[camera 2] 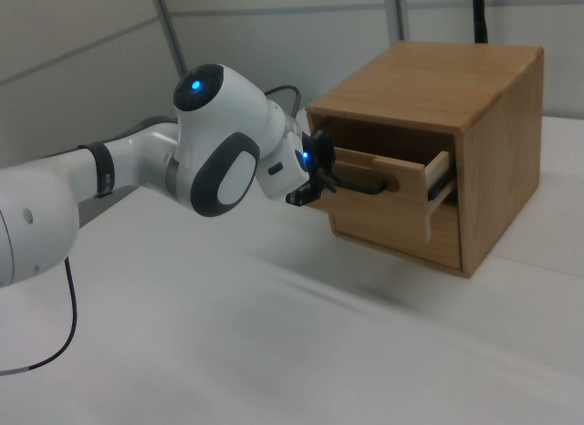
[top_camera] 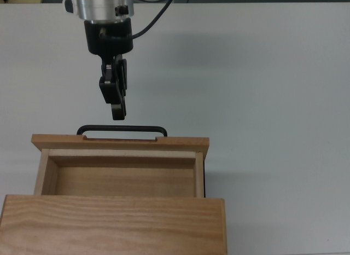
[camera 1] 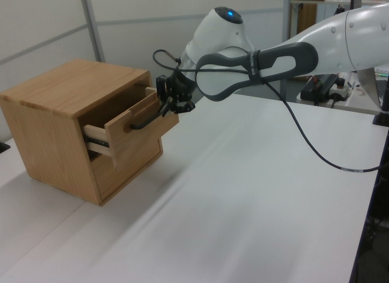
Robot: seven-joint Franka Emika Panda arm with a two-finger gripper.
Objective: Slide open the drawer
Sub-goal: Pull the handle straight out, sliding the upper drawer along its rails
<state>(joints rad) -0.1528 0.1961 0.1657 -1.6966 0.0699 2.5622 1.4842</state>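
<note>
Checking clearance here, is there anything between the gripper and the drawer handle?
Nothing: in the top view only bare white table separates the gripper from the drawer's handle.

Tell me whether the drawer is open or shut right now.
Open. The drawer sticks out of the cabinet, its hollow inside showing in the top view, and its front panel stands clear of the cabinet face in both side views.

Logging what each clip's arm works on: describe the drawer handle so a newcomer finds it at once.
Start at the wooden cabinet on the white table. Its upper drawer is pulled partway out. On that flat front sits the handle, a thin black wire bar, the only dark part among pale wood.
</note>
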